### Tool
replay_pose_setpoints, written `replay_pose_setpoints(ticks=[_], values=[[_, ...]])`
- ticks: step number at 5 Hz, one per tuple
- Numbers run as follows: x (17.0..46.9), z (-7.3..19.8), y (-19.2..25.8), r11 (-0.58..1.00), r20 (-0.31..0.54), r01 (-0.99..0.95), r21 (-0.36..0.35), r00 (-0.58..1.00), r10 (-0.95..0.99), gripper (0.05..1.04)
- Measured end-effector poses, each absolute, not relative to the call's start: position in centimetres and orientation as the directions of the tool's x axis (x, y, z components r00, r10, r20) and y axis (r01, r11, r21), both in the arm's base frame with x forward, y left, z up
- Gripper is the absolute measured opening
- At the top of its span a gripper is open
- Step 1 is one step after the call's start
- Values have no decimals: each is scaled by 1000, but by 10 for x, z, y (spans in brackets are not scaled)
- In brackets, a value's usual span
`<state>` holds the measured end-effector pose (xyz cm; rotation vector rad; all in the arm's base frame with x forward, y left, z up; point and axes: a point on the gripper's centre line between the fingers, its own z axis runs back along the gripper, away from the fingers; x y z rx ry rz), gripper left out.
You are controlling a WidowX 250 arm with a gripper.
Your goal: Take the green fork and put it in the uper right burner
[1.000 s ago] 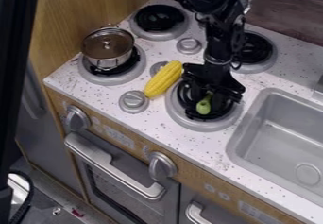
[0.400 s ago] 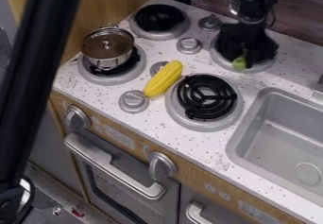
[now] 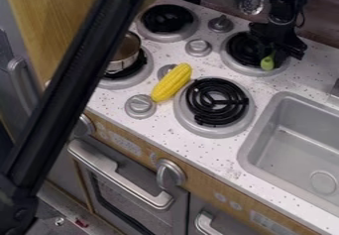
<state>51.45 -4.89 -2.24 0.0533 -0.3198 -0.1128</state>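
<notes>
One black gripper (image 3: 273, 43) hangs over the upper right burner (image 3: 241, 69), closed on the green fork (image 3: 267, 63). Only a rounded green end of the fork shows, poking out low over the burner's near side; the rest is lost behind the gripper, so whether it touches the burner cannot be told. The gripper also covers part of that burner's dark coil. The black arm (image 3: 79, 75) slants across the left side, cutting off much of the metal pot (image 3: 127, 55), its burner and one front knob. Yellow corn (image 3: 172, 83) lies on the white speckled counter (image 3: 263, 83), close to the lower right burner (image 3: 189, 122). The gray sink (image 3: 255, 147) runs out of view at right. Below are gray door handles (image 3: 119, 172); behind, a dark wood-grained wall (image 3: 324, 16).
</notes>
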Motion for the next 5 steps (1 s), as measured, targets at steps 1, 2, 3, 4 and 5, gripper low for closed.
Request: replay_pose_setpoints(ticks=[1,2,3,4,5], values=[[526,-22,-41,994,320,82,74,942,-102,345],[529,-20,-31,995,323,58,78,943,-80,345],[529,-20,-8,997,318,10,79,948,-35,390],[527,-21,5,997,302,-22,68,953,1,698],[521,-29,5,998,280,-24,63,960,5,968]])
